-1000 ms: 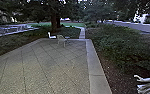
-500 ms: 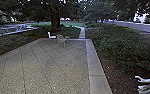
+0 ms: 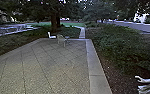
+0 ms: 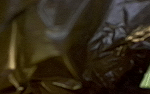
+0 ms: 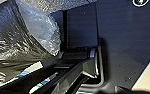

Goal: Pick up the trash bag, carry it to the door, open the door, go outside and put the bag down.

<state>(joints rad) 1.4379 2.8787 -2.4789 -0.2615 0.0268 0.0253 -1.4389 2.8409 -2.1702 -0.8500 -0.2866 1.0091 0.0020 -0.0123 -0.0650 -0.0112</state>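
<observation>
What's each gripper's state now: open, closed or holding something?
Left gripper: can't be told; a crumpled, shiny dark plastic bag is near its camera.
Right gripper: can't be told; dark plastic shows in its wrist view too.

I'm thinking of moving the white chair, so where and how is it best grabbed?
Probably by the top of the white chair's backrest, coming down from above: it stands upright and looks narrow side-on, rising clear of the low seat.

Grey-tan paving (image 3: 63,70) crossed by dark diagonal lines. Shrubs (image 3: 121,47) toned dark green. Trash bag (image 5: 8,32) coloured black, streaked with brownish-gold glints.
</observation>
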